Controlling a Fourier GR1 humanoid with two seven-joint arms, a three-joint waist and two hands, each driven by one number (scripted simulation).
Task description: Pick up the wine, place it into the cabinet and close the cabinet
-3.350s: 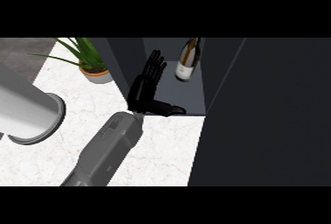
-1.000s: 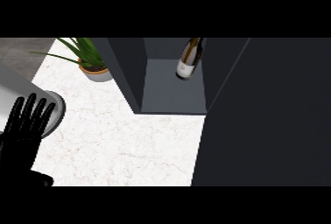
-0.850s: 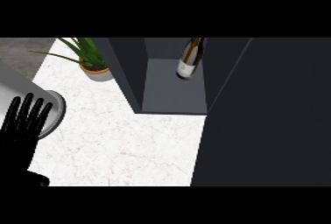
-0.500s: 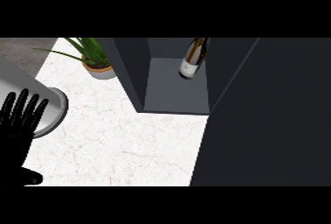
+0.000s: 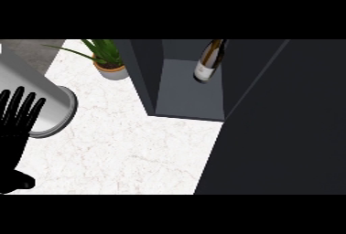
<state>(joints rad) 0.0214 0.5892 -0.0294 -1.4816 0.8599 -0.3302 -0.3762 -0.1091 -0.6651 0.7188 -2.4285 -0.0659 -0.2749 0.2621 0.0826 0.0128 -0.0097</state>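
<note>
1. At the lower left edge of the frame, the left hand (image 5: pixel 15 132) rests matte black and open, its fingers straight, spread and pointing up the picture, holding nothing; the thumb juts right near the bottom edge.
2. The right hand shows nowhere in the view.
3. The counter (image 5: pixel 135 151) fills the lower middle, a white stone-like slab with faint grey veins and a smooth finish.
4. Just right of the fingertips, a grey cylinder (image 5: pixel 40 103) lies at the left edge, smooth as brushed metal, its round end rimmed in paler grey.
5. A broad, flat dark panel, the cabinet door (image 5: pixel 283 137), covers the right side of the frame from top to bottom, standing open.
6. The cabinet (image 5: pixel 189 96) sits upper centre, a boxy slate-grey shell with plain flat walls and a lighter grey floor.
7. The wine (image 5: pixel 208 64) stands inside the cabinet at the back of that floor, a slim dark glass bottle with a pale label, leaning slightly right in the picture.
8. In the upper left, a plant (image 5: pixel 105 57) with long, narrow green leaves grows from a small round tan-and-grey pot on the counter, just left of the cabinet.
</note>
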